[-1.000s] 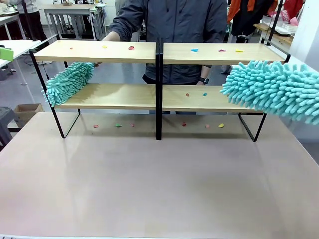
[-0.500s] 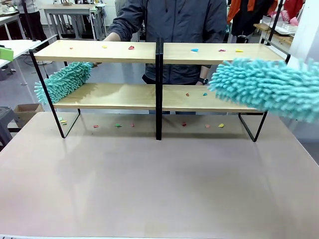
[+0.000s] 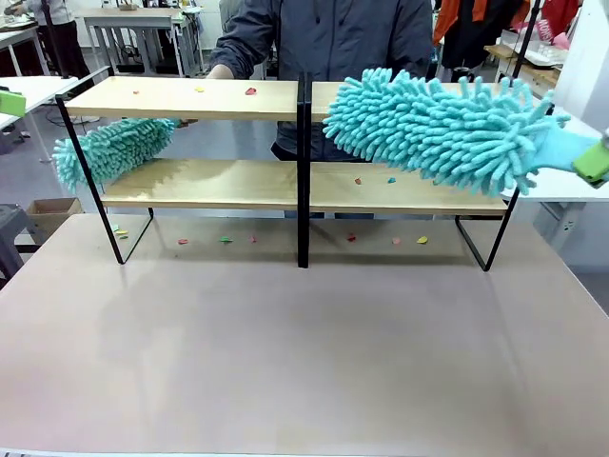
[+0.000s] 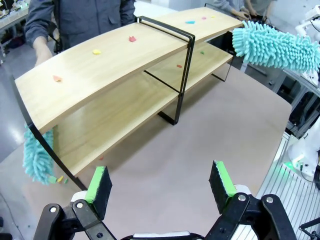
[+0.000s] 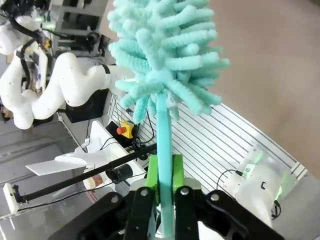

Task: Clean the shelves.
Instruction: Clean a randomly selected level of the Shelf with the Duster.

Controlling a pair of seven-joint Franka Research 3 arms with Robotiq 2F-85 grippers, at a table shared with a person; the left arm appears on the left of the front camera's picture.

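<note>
**Duster being brought to the top board, right half**

The right pincer [image 5: 165, 169] is being kept clamped on the thin teal handle [image 5: 163, 125] of a chenille duster [image 3: 438, 129], with the handle running straight out between the jaws. The fluffy head is being held across the right half of the shelves [image 3: 190, 98] at the height of the top board [image 3: 143, 97]. In the front view its tip is lying close to the black central divider [image 3: 304, 162]. In the left wrist view it appears just off the rack's right end, so contact with the wood cannot be told.

The left pincer [image 4: 160, 182] is being held empty, jaws wide apart, above the beige table [image 3: 285, 362] on which the rack is standing, towards its near side.

Small coloured scraps [image 3: 250, 91] are lying on the top board, on the lower board [image 3: 219, 183] and on the table beneath. A second duster [image 3: 109, 148] is being held at the rack's left end between the boards, its handle hidden. A person's hand [image 3: 221, 71] is resting at the top board's far edge.

The step in hand is judged to be the sweeping of the top board's right half. Next, the head needs to be pressed lightly onto the wood and drawn along it so that the scraps are pushed off. The frame and divider must not be snagged.
</note>
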